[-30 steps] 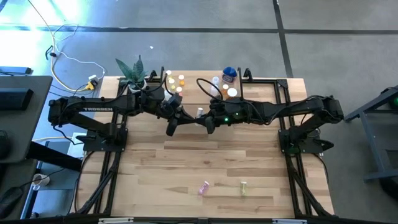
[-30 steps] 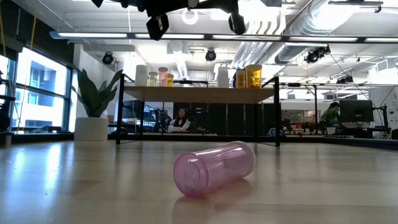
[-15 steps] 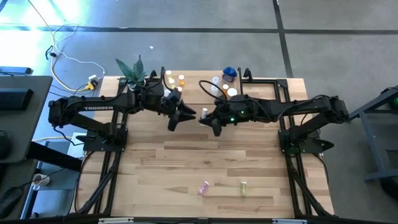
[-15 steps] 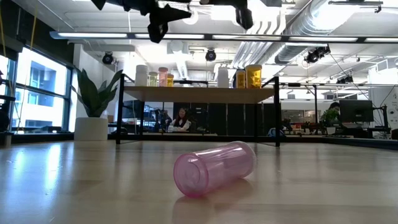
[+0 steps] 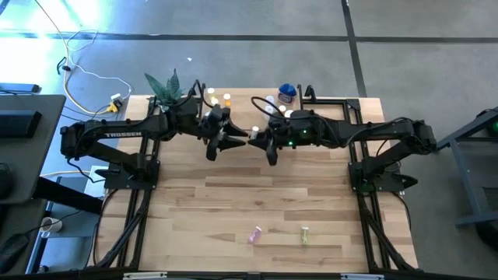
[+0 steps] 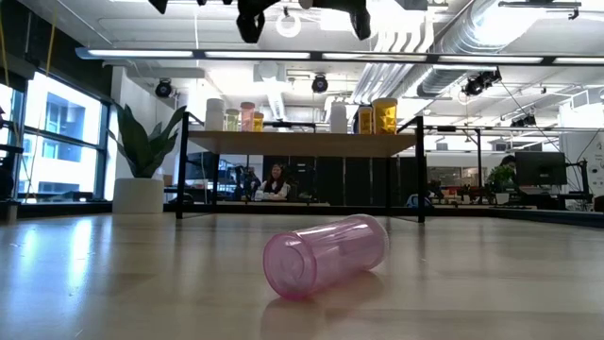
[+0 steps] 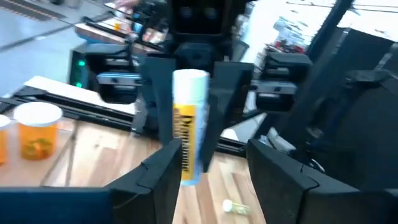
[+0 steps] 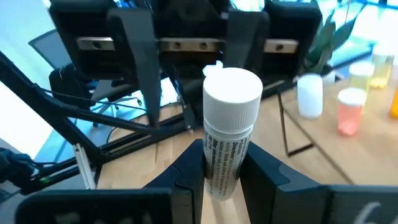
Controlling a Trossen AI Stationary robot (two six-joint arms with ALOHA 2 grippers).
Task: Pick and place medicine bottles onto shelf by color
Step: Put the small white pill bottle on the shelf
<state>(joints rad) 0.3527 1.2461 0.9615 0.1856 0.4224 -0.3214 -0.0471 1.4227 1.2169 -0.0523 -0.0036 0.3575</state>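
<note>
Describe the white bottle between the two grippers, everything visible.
The white bottle is a small cylinder with a ribbed white cap and a printed label with a yellow band. The right gripper is shut on its lower body, holding it in the air over the table. The left gripper is open facing it, fingers apart from it.

Left tool [image 5: 237,141] open, right tool [image 5: 254,138] clamped

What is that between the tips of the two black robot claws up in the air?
A small white-capped bottle with a printed label. The right gripper is clamped on it, facing the left gripper, whose fingers stand apart. Both wrist views show it.
</note>
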